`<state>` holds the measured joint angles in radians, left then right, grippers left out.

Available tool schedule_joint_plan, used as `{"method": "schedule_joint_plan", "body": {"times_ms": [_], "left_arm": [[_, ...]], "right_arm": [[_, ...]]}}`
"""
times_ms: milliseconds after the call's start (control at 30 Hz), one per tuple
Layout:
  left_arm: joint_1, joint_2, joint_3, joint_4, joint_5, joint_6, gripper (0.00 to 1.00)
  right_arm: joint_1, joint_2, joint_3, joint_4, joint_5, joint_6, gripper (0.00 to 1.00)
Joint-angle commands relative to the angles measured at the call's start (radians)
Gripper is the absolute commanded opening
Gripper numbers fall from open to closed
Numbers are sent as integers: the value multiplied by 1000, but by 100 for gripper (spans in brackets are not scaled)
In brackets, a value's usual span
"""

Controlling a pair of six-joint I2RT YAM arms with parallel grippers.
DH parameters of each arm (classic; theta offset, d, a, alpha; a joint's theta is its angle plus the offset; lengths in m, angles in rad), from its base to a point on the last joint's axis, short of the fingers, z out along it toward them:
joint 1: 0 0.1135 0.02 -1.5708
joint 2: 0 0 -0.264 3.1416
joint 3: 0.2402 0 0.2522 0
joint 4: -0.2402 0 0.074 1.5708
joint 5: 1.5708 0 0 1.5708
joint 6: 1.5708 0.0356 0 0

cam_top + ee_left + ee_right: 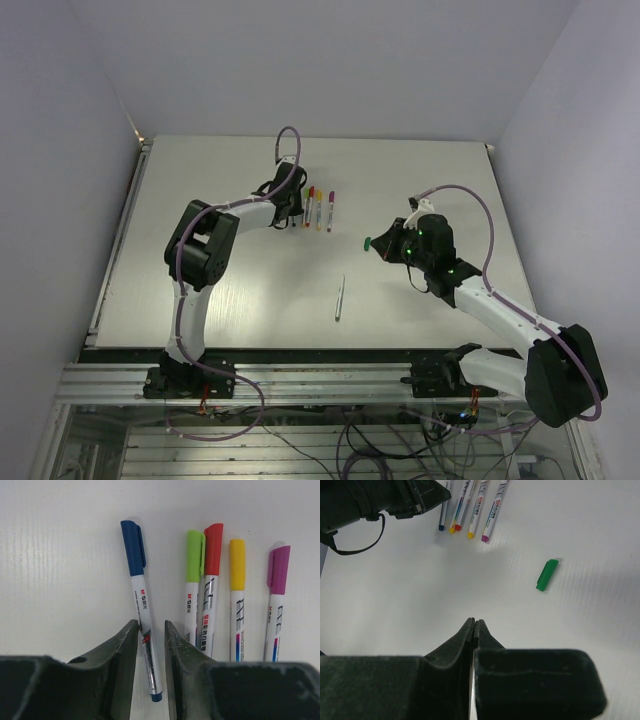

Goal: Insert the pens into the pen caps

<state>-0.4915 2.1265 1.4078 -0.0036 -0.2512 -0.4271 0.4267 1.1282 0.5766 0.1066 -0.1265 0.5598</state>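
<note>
Fingers of the left gripper (151, 626) stand parted astride a blue-capped pen (134, 547) lying on the white table (200, 280), just beside a row of four more capped pens (212, 570). The right gripper (473, 623) is pinched closed on nothing. A loose green cap (547, 575) lies near it, and a lone pen (339, 298) lies apart, between the arms.

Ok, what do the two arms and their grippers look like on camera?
Both are white links with black joint housings: left arm, right arm. A purple cable loops along each; green lights glow on the right wrist. The left gripper and right gripper have matte black, wedge-shaped fingers.
</note>
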Motion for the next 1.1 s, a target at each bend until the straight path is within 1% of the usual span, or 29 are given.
{"method": "schedule_joint_plan", "body": {"times_ms": [0, 267, 367, 467, 533, 633, 733, 767, 800, 833, 867, 933, 1067], "left_arm": [[7, -59, -14, 24, -27, -9, 37], [7, -166, -31, 20, -51, 1, 38], [6, -224, -57, 16, -37, 0, 38], [-2, -283, -122, 25, 18, -4, 38], [-23, -317, -177, 23, 18, 10, 38], [-68, -372, -281, 34, 24, 26, 39], [-139, -423, -346, 22, 21, 34, 38], [-174, -437, -359, 7, 6, 43, 39], [-209, -450, -366, -4, -12, 49, 38], [-242, -461, -371, -26, -23, 52, 39], [-272, -470, -375, -43, -31, 51, 39], [-332, -483, -385, -65, -25, 45, 39], [-409, -495, -380, -123, 10, 35, 40]], "right_arm": [[1, -11, 14, 25, -4, -12, 0], [1, -20, 17, 25, 12, -16, 0], [2, -14, 24, 17, 30, -14, 0], [1, -2, 33, 3, 76, -1, 0], [0, 17, 44, -21, 124, 7, 0], [-7, 64, 74, -81, 192, 15, 0], [-23, 112, 101, -119, 232, 25, 0], [-29, 120, 102, -118, 241, 27, 2], [-31, 123, 97, -110, 249, 33, 8], [-34, 123, 91, -93, 249, 38, 17], [-37, 122, 87, -77, 249, 40, 23], [-39, 133, 96, -75, 257, 37, 28], [-39, 163, 123, -107, 270, 25, 31]]}}
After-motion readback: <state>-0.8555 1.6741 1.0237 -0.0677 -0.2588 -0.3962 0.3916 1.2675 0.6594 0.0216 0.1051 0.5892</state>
